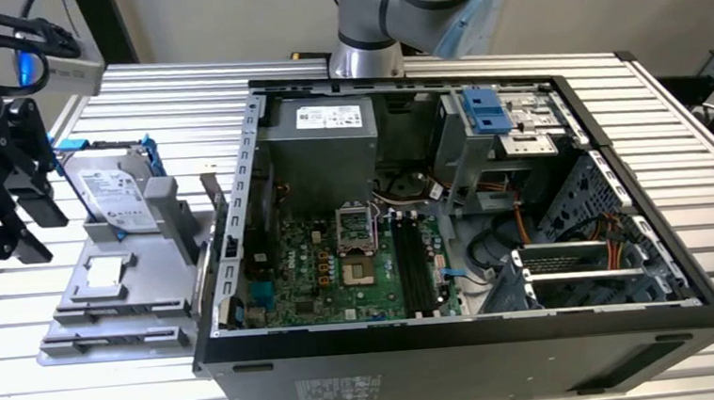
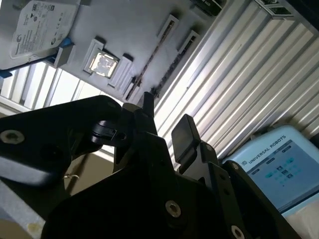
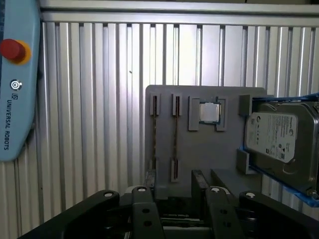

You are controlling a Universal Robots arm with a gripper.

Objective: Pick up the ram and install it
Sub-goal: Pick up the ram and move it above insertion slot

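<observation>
Hand: the black two-fingered hand (image 3: 174,188) hangs over one end of the holder plate. Its fingers are spread and nothing is between them.

Ram: the long, thin, dark circuit-board stick (image 3: 175,139) stands on its edge, held at each end by a small grey cradle. In the first wrist view it runs straight toward the gap between the fingers. Standing on edge likely keeps both flat faces free for a pinch.

Neighbour: a second thin stick (image 3: 153,134) seems to stand in the cradle just beside it, parallel to the ram.

Holder plate: a flat grey plastic plate (image 3: 199,154) lies on the ribbed aluminium counter (image 1: 705,138), beside the case on the exterior view's left.

Other parts on the plate: a silver-labelled hard drive in a blue frame (image 3: 279,137) and a square silver processor chip (image 3: 209,112), each in its own seat, apart from the ram.

Destination: the open black tower computer case (image 1: 468,338) lies on its side, so the green motherboard (image 1: 325,278) and its long black slots (image 1: 414,267) face upward. This probably allows a straight downward push. The slots look unfilled.

Progress: the ram is not yet gripped and is still outside the case, close beside it.
</observation>
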